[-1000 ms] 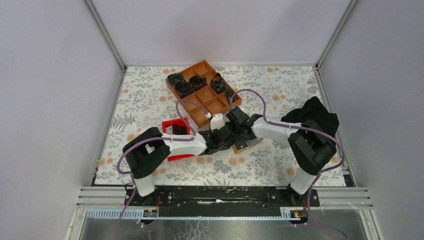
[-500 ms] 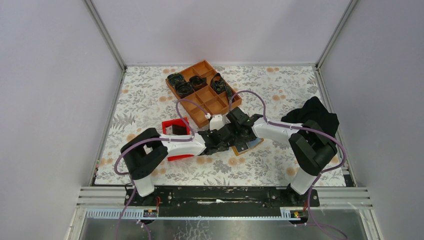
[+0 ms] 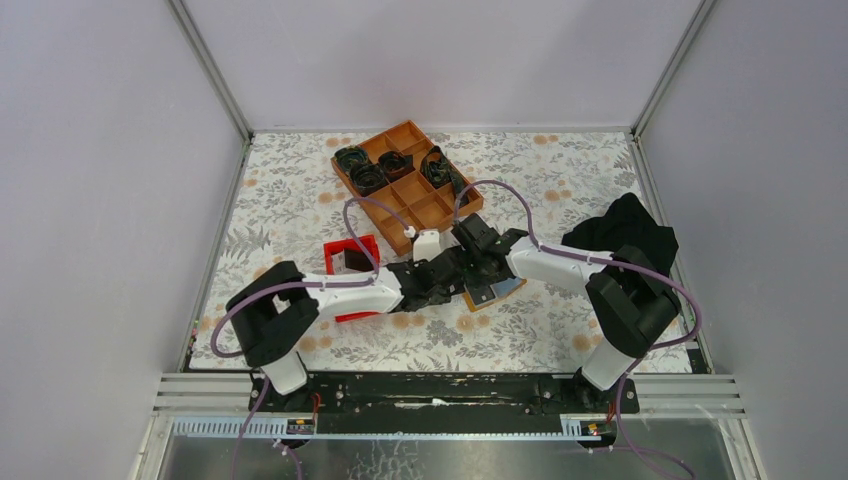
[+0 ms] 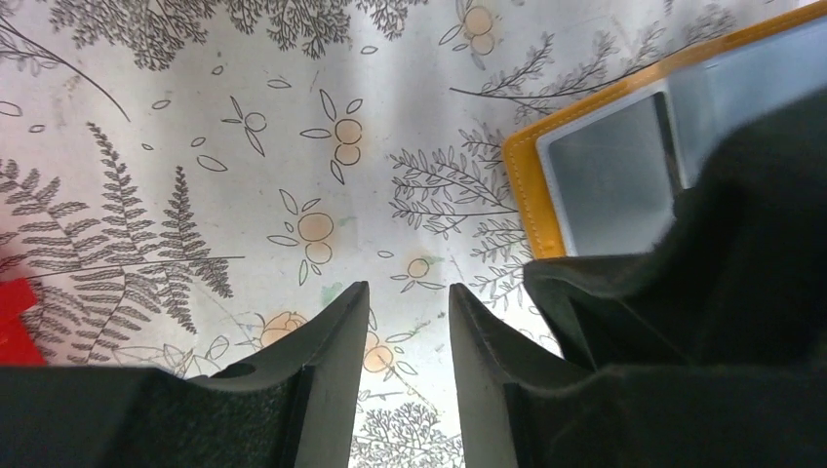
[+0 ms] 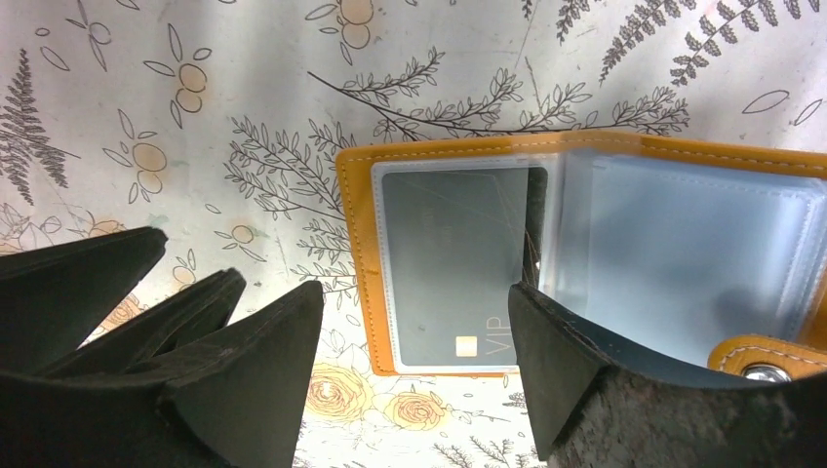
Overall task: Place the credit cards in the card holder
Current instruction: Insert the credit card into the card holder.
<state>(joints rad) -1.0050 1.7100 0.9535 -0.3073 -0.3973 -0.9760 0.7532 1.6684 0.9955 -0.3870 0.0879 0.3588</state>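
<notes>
Lying open, the card holder (image 5: 585,244), one grey card (image 5: 453,263) pocketed, is being overhung by the right gripper (image 5: 414,294), jaws wide and empty. The left gripper (image 4: 408,288), parted and empty, is being held just beside it.

Back wall (image 3: 440,60): plain, pale lilac-grey, unmarked.
Side walls (image 3: 100,200): same finish, left and right, angled in toward the back.
Corner posts (image 3: 212,75): silver aluminium profile, set where the side walls meet the back wall.
Bench (image 3: 290,190): covered by a white cloth (image 4: 195,117) printed with grey ferns, leaf sprigs and pale orange blossoms; the print is seen close in both wrist views.
Near edge: bounded by ribbed aluminium rails (image 3: 200,392) and a black bar (image 3: 450,385); below these a glossy grey panel (image 3: 450,455) is seen.
Light: even and diffuse; only soft shadows are cast.
</notes>
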